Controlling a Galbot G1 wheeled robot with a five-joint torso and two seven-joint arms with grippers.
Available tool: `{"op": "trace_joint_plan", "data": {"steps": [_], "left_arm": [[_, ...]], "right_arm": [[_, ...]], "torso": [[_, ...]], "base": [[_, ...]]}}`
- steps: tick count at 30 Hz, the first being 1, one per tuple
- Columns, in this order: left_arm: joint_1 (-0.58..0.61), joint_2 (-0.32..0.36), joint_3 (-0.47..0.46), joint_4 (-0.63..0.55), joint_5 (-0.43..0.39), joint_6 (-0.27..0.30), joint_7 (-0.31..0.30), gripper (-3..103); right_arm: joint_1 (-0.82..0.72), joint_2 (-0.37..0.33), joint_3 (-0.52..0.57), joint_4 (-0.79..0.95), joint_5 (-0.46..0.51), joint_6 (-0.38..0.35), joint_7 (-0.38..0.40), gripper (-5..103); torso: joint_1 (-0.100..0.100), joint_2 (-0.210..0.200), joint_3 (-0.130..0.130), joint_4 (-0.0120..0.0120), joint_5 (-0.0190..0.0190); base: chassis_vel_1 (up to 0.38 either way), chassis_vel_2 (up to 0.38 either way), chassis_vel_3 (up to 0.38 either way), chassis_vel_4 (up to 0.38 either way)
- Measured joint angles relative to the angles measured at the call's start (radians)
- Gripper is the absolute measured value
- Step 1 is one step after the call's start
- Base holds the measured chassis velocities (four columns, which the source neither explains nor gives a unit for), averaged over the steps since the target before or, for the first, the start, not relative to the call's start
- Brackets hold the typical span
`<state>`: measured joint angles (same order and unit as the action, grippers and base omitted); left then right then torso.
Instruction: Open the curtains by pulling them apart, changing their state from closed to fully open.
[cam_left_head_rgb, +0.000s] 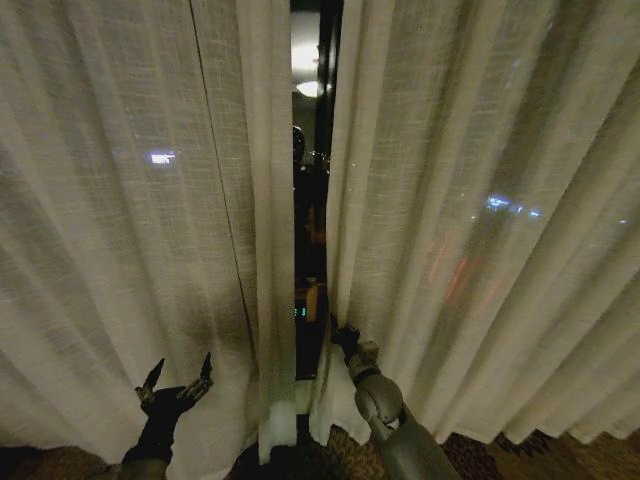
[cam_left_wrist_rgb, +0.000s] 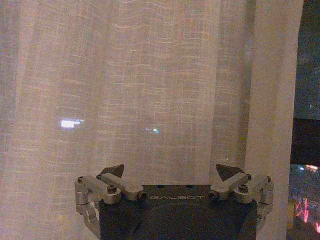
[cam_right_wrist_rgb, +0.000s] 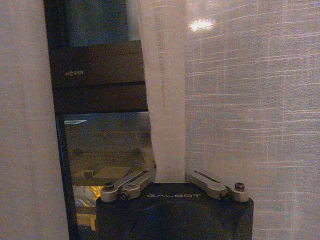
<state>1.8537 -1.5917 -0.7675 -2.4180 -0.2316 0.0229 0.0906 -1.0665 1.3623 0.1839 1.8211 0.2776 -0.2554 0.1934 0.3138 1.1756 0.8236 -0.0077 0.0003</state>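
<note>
Two sheer cream curtains hang before me. The left panel (cam_left_head_rgb: 120, 250) and the right panel (cam_left_head_rgb: 480, 200) are parted by a narrow dark gap (cam_left_head_rgb: 310, 250). My left gripper (cam_left_head_rgb: 178, 378) is low in front of the left panel (cam_left_wrist_rgb: 150, 90), open, its fingertips (cam_left_wrist_rgb: 112, 171) just short of the fabric with nothing between them. My right gripper (cam_left_head_rgb: 343, 332) is at the inner edge of the right panel. In the right wrist view the right gripper (cam_right_wrist_rgb: 170, 175) is shut on that panel's hem strip (cam_right_wrist_rgb: 165, 100).
Through the gap I see a dark window frame (cam_right_wrist_rgb: 100, 75) and night glass with reflected lights (cam_left_head_rgb: 305, 60). Patterned carpet (cam_left_head_rgb: 480, 455) runs along the bottom under the curtain hems. City lights glow through the right panel (cam_left_head_rgb: 500, 205).
</note>
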Motion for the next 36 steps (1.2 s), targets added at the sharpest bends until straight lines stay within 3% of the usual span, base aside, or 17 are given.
{"op": "trace_joint_plan", "data": {"steps": [18, 36], "left_arm": [[0.014, 0.001, -0.004, 0.004, 0.000, -0.021, -0.001, 100], [0.019, 0.001, 0.000, 0.010, -0.001, -0.029, -0.001, 100]], "right_arm": [[0.025, -0.004, -0.008, 0.004, 0.047, -0.017, 0.007, 0], [0.039, 0.005, -0.003, -0.023, 0.055, -0.018, 0.006, 0]], "torso": [[0.000, 0.000, 0.000, 0.0001, -0.0002], [0.000, 0.000, 0.000, 0.0000, 0.0000]], "base": [[-0.016, -0.038, 0.018, 0.037], [-0.248, -0.265, 0.244, 0.261]]}}
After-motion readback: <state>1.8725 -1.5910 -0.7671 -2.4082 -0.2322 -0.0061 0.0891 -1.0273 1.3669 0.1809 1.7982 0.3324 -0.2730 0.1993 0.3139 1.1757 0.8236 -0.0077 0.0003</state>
